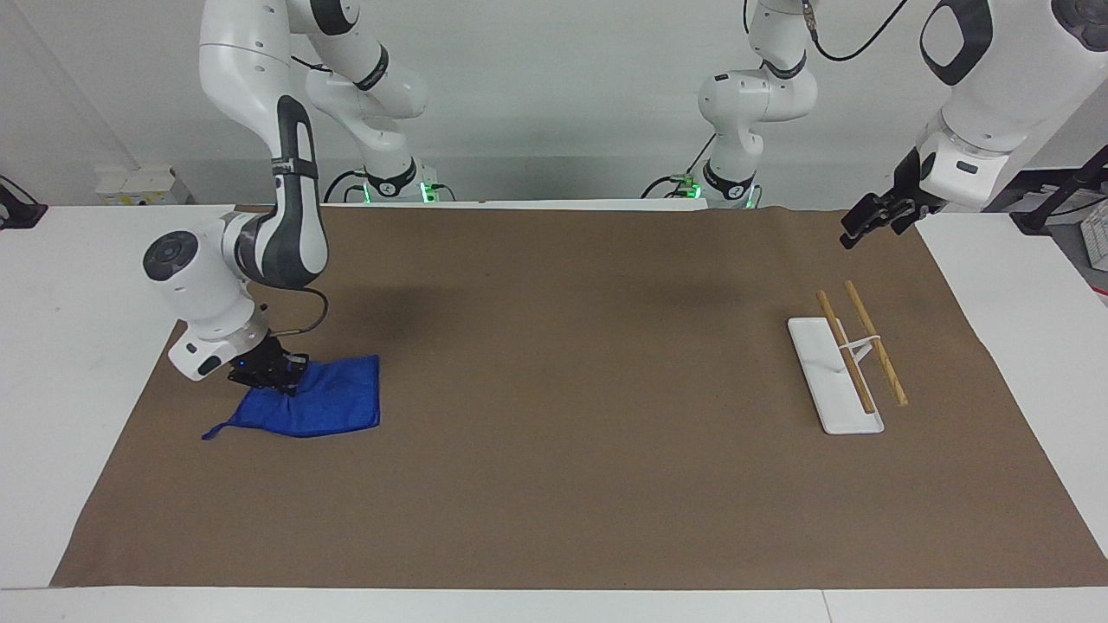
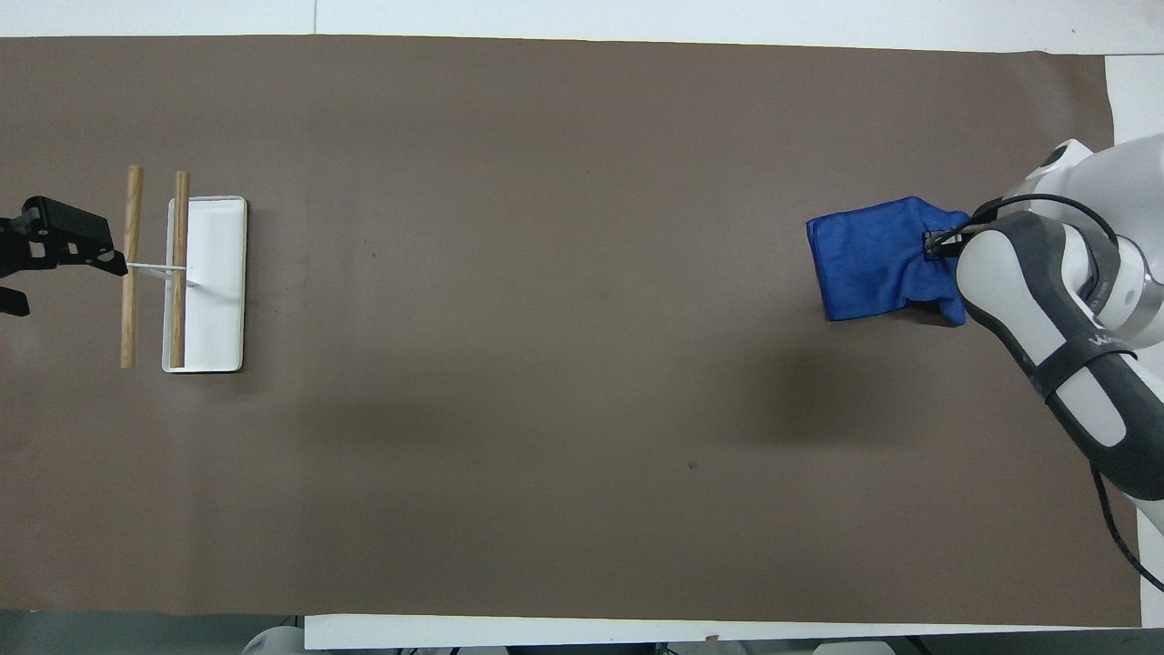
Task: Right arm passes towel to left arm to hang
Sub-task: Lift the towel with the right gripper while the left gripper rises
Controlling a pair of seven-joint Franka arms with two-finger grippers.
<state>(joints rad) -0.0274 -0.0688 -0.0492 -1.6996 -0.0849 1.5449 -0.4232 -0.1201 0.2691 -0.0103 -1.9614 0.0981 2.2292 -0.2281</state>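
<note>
The royal-blue towel (image 1: 320, 404) (image 2: 875, 260) lies bunched at the right arm's end of the brown mat, its loop tail (image 1: 210, 433) trailing on the mat. My right gripper (image 1: 275, 378) (image 2: 937, 246) is shut on the towel's upper edge and lifts that edge slightly. My left gripper (image 1: 870, 221) (image 2: 55, 264) hangs in the air at the left arm's end, over the mat's edge beside the rack, holding nothing.
A white tray base (image 1: 821, 381) (image 2: 218, 273) carries a rack of two wooden rods (image 1: 874, 342) (image 2: 133, 264) at the left arm's end. The brown mat (image 1: 571, 389) covers the white table.
</note>
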